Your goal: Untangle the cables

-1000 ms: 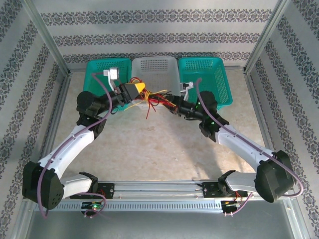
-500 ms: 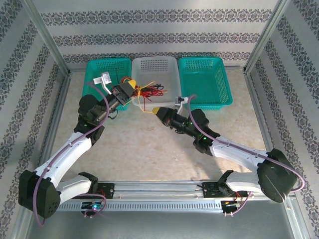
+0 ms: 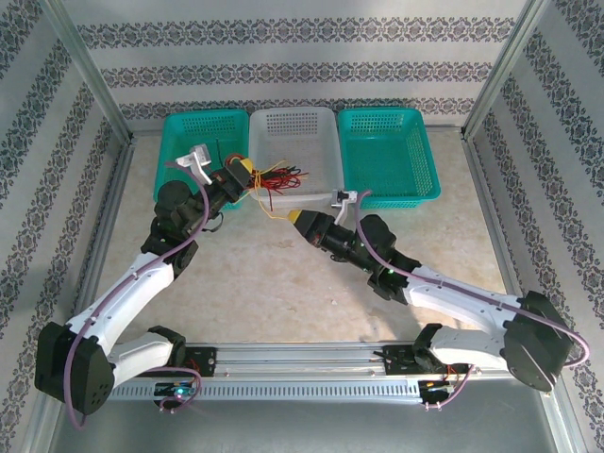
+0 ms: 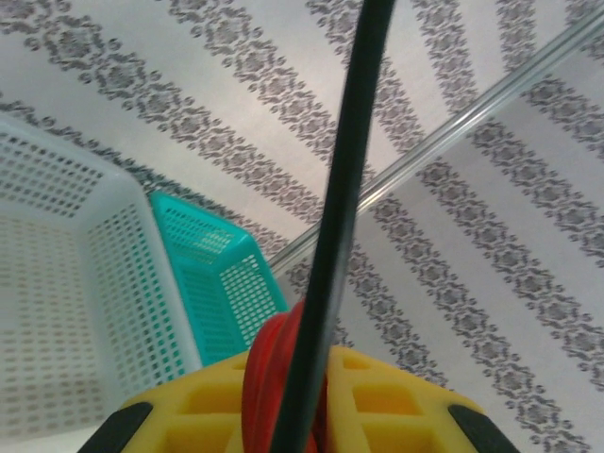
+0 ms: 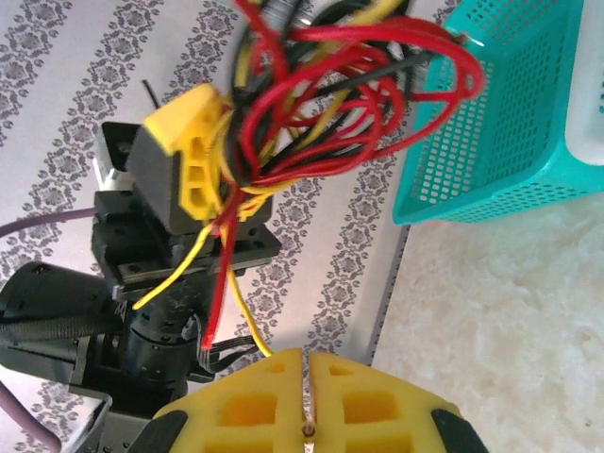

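From above, the right claw (image 3: 298, 219) has backed off from the white basket (image 3: 293, 123) onto the open worktop (image 3: 274, 283). It is pinched shut, and a yellow strand (image 3: 272, 209) trails towards it. The left claw (image 3: 242, 176) has drawn back and left, gripping the cables (image 3: 281, 176) at the white basket's near left corner, beside the teal basket (image 3: 189, 118). The two claws now stand apart, so the knot is likely being teased open.

The left wrist shows red loops (image 4: 266, 377) and a black strand (image 4: 344, 189) rising from its claw (image 4: 293, 420).

The right wrist shows its claw (image 5: 304, 396) closed. The yellow strand (image 5: 241, 316) is caught between its fingers. The bundle (image 5: 340, 85) is still snarled.
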You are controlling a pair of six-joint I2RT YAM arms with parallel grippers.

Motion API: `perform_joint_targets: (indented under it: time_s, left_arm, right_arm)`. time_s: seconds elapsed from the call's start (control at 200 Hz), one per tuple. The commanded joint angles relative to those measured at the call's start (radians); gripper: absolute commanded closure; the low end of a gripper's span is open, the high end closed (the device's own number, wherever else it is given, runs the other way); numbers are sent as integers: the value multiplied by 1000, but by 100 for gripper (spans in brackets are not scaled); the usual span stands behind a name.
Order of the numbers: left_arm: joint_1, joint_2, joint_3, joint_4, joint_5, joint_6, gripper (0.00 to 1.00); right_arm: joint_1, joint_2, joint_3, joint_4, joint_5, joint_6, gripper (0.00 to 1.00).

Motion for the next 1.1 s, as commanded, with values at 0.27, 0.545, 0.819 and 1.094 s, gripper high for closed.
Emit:
perform_joint_targets:
  time_s: [0.27, 0.545, 0.819, 1.094]
  left_arm:
    - [13, -10, -18, -94, -54, 77, 100]
    - [14, 18, -28, -65, 54, 91, 100]
    - [6, 46, -13, 25, 307, 96, 100]
    - [6, 63, -10, 197, 502, -23, 100]
  right_arm:
    - [39, -68, 169, -227, 27, -215, 100]
    - [40, -56, 353, -383, 25, -321, 100]
    - [-161, 61, 639, -596, -129, -352, 100]
    - [-299, 217, 890, -826, -154, -400, 100]
